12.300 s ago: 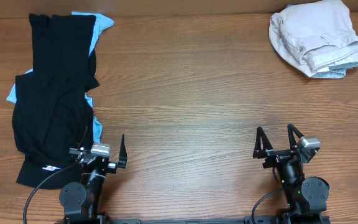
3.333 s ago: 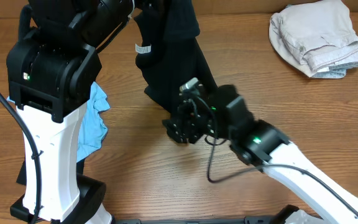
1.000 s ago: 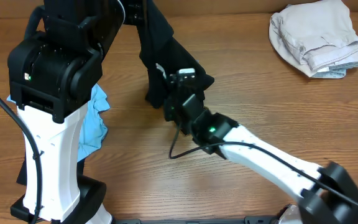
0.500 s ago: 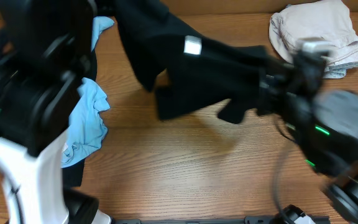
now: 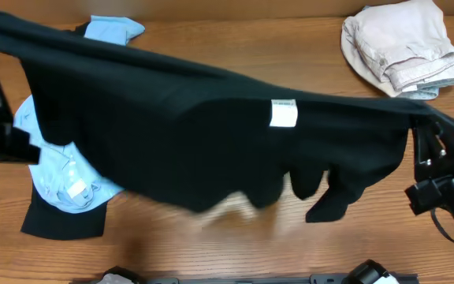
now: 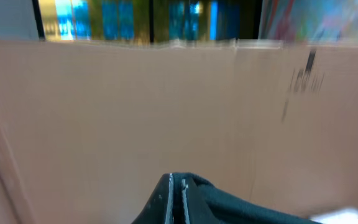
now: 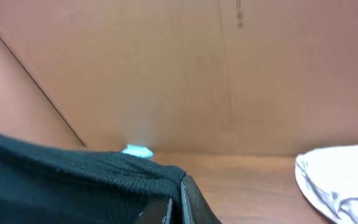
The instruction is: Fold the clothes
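Observation:
A black garment (image 5: 172,134) is stretched wide above the table, from the far left corner to the right side, with a white label (image 5: 283,113) facing up. In the left wrist view my left gripper (image 6: 178,194) is shut on one black corner (image 6: 229,200). My right gripper (image 7: 178,204) is shut on the other black edge (image 7: 73,180), and its arm (image 5: 448,185) shows at the overhead view's right. A light blue garment (image 5: 61,177) lies crumpled under the black one at the left. The lower hem sags in loose folds (image 5: 329,193).
A bundle of beige and white clothes (image 5: 400,47) lies at the back right, also seen in the right wrist view as a white heap (image 7: 347,180). A brown cardboard wall (image 6: 166,106) stands behind the table. Another dark cloth piece (image 5: 61,221) rests at the front left.
The arms have drawn apart, left going left and right going right. The black garment, bunched and hanging before, now spans the table. The light blue garment is uncovered at the left.

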